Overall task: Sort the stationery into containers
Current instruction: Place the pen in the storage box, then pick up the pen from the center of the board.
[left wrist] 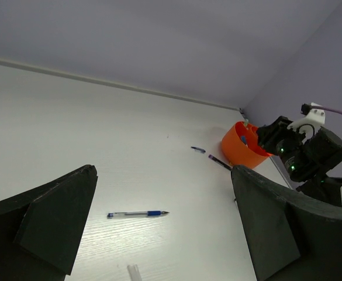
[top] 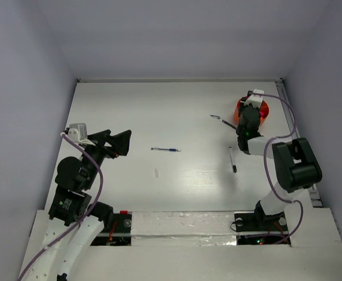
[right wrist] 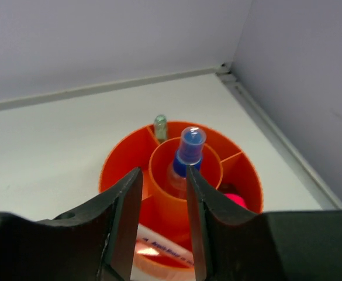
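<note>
Your right end effector (right wrist: 163, 172) is hanging over the orange cup (right wrist: 118, 170), fingers slightly parted and gripping nothing, while the blue-capped bottle (right wrist: 188, 149) is standing in the cup's middle well, so pulling away crookedly, you are probably risking snagging its cap and tipping the cup.

A white table (top: 176, 105) stands enclosed by pale lavender walls (top: 176, 35).

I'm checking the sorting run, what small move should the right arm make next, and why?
Probably lift the right gripper straight up off the orange cup: the blue-capped bottle already stands in its centre compartment, the jaws look parted, and a black pen lies loose nearby.
</note>
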